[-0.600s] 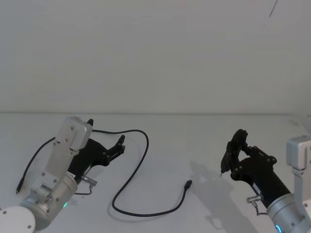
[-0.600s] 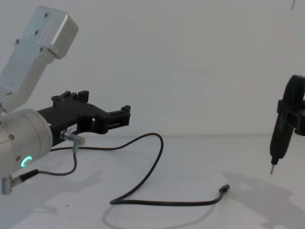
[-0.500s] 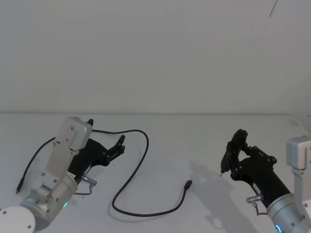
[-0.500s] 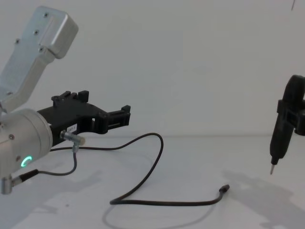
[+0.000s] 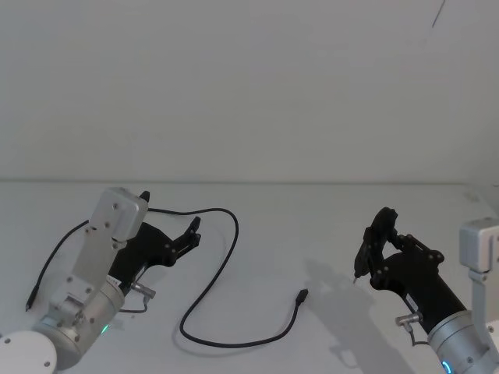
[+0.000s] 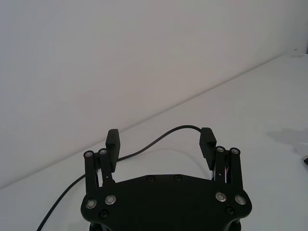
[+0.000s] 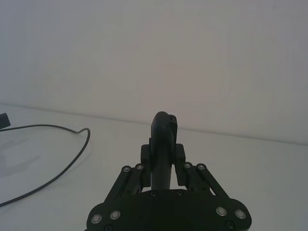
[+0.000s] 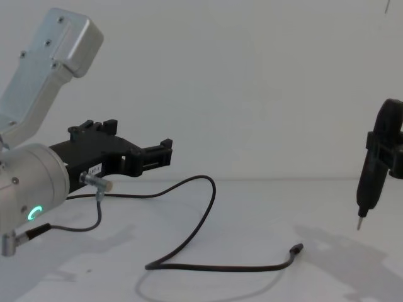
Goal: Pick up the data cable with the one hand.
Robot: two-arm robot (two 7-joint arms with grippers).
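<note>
Nothing has visibly changed over the last half second: both arms and the cable (image 8: 214, 268) sit in the same places as in the earlier head and chest views. This looks like a pause, so the pickup has not yet begun.

The left hand (image 5: 191, 234) hangs above the left part of the white bench (image 5: 327, 210) and points forward and toward the middle. Its jaws are spread wide and hold nothing. In the left wrist view, the two fingertips (image 6: 112, 137) frame a curve of the cable, which lies on the bench just ahead of them.

The cable lies wholly on the bench. It runs from beside the left hand, arcs forward, sweeps back toward the robot in a loop, and ends at a small dark plug (image 5: 302, 295) near the middle. No part of it is lifted.

The right hand (image 5: 383, 248) is held up at the right, well apart from the cable. It is clenched on a slim black tool (image 8: 368, 182) whose thin tip points down, clear of the bench.

The left hand appears best placed for the job. It would probably have to drop and move forward so that the nearby curve sits between its jaws before they come together. The cord is thin and limp, so a high or off-centre grip could miss it.
</note>
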